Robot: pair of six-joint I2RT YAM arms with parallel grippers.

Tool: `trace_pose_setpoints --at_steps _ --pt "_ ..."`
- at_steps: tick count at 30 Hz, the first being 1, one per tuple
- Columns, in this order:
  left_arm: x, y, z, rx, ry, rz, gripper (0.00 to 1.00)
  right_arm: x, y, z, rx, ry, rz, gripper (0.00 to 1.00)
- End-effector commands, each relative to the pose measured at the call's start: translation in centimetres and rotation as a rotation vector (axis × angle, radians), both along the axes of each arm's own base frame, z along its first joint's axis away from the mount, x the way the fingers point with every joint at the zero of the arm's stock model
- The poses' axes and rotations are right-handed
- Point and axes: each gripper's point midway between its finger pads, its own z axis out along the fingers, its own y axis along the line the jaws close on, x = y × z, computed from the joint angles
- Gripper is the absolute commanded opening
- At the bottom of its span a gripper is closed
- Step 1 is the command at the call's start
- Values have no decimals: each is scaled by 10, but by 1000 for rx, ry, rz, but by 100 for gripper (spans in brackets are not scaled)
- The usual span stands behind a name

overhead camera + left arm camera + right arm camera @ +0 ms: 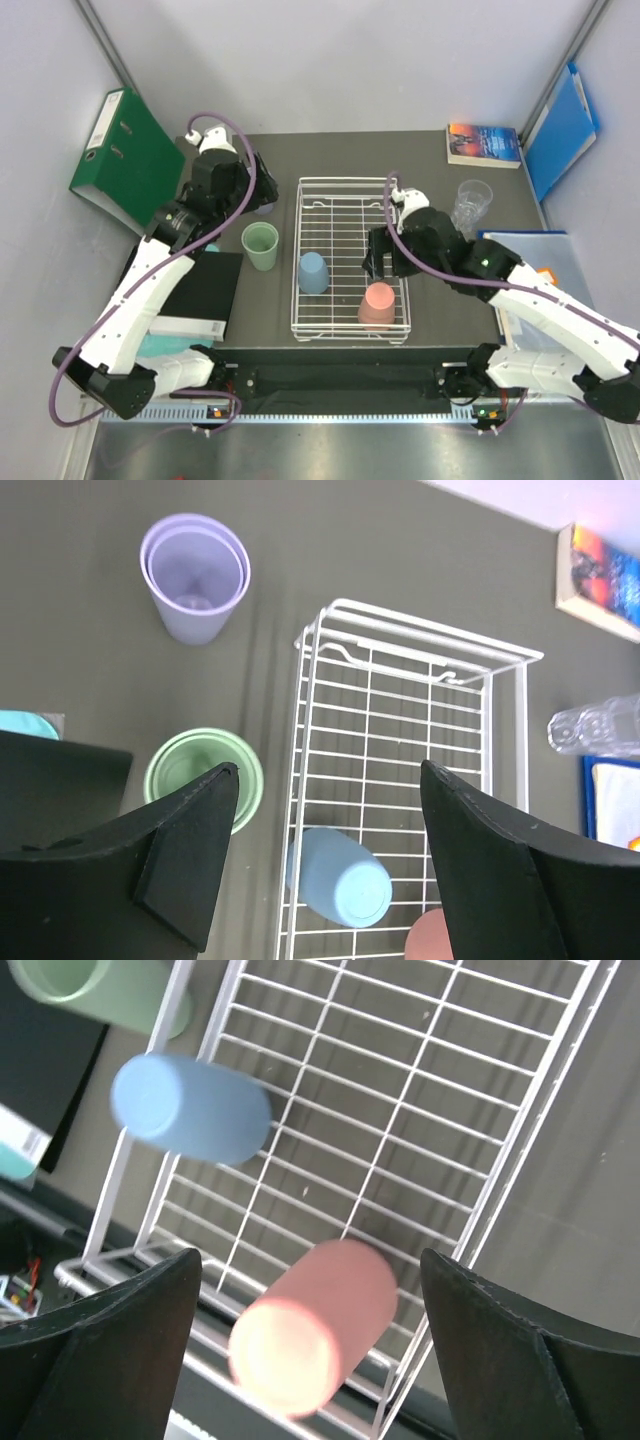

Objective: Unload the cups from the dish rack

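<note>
Robotics lab test cell: a dark table (350, 155) enclosed by plain white panels (350, 60) on aluminium struts (105, 45), with a green binder (125, 155), blue folder (562, 135) and book (484, 144) at its edges.

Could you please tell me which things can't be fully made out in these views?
Top view: lilac cup mostly hidden behind the left gripper.
Left wrist view: salmon cup cut off by the bottom edge; clear glass by the right edge.
Right wrist view: mint cup cut off by the top edge; salmon cup's near end blurred.
</note>
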Motion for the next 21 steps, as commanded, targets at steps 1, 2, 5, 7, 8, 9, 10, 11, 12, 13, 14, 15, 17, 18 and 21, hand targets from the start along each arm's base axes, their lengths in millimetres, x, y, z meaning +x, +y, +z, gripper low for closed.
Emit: trace_pose_setpoints --at_steps 1,2,5,7,8,9,10,11,12,13,14,15,17,18,21 --pt "6 -13 -3 -42 -22 -31 78 -25 -12 9 7 -13 -44 91" --pt "5 -15 -6 -45 -16 -38 78 -28 -13 6 -2 -5 -58 91" --pt "2 -19 -9 -54 -13 -54 78 -41 -10 -3 -31 17 -45 92" --pt "1 -21 -11 -56 -12 -61 78 -52 -5 -11 -53 34 -13 92" --pt "0 -22 -11 -56 -10 -67 78 -54 -3 -13 -54 40 -15 92" --pt "-1 -22 -12 -56 -8 -70 78 -59 1 -17 -60 49 0 92" --pt "0 -22 -14 -55 -5 -70 78 -61 4 -23 -75 60 7 92" --pt "-1 -22 -16 -53 -1 -71 78 -63 6 -26 -75 67 7 92" --pt "-2 -23 -17 -53 1 -74 78 -66 10 -31 -83 75 16 92" --pt "-2 -22 -18 -51 2 -73 78 -67 10 -40 -103 88 19 92" --pt "-3 -21 -19 -48 6 -74 78 -68 11 -43 -100 95 15 92" --pt "-4 -21 -19 -46 5 -73 78 -68 11 -49 -111 103 11 92" --pt "-4 -20 -22 -44 7 -71 78 -67 9 -63 -140 112 -3 92" --pt "-5 -20 -21 -44 6 -71 78 -66 9 -66 -152 111 -9 92" --pt "-5 -20 -25 -43 15 -73 78 -62 6 -76 -205 119 -39 78"
